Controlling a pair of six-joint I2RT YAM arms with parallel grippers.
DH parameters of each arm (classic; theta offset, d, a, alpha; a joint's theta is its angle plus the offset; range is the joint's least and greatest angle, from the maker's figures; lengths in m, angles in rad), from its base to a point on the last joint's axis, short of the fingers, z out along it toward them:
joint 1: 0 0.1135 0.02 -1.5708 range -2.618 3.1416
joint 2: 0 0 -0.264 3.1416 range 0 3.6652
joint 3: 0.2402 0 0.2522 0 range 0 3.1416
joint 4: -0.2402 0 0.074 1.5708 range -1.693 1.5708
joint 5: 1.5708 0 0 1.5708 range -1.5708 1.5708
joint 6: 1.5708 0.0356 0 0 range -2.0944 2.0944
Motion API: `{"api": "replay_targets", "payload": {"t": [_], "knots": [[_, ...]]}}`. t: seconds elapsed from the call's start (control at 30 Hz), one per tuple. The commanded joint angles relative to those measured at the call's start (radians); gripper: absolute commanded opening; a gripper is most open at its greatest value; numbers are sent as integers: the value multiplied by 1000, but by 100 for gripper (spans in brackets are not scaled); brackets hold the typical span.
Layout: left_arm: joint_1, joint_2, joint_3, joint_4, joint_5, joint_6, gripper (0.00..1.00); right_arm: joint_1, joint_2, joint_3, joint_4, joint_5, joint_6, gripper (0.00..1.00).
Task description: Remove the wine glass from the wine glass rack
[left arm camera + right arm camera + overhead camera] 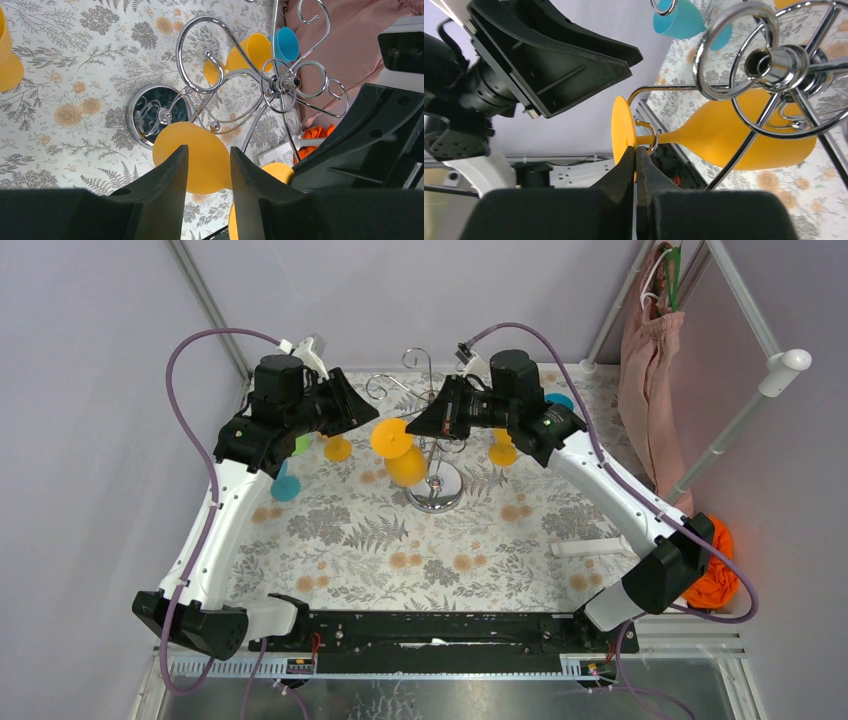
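While the orange wine glass [734, 131] hangs upside down from a curled arm of the wine glass rack [774, 62], over the flowered tabletop [350, 530], the right gripper [635, 152] has its jaws pressed together at the glass's foot. I cannot tell whether they pinch it. The left gripper [209, 150] has its jaws half apart, the bowl showing in the gap between them.
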Motion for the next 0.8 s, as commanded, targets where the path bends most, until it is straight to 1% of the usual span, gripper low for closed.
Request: {"api": "replay_targets", "payload": {"t": [0.0, 0.13, 0.37, 0.6, 0.77], "knots": [[-7, -13, -9, 46, -4, 23, 43, 8, -62, -75, 164, -2, 151, 0], [-6, -16, -5, 42, -2, 26, 43, 8, -112, -150, 308, 28, 255, 0], [-7, -20, 3, 31, -9, 35, 43, 7, -197, -211, 374, 125, 307, 0], [-7, -23, 7, 23, -13, 39, 43, 9, -172, -192, 376, 66, 324, 0], [-7, -25, 11, 15, -20, 43, 43, 8, -153, -203, 387, 55, 324, 0]]}}
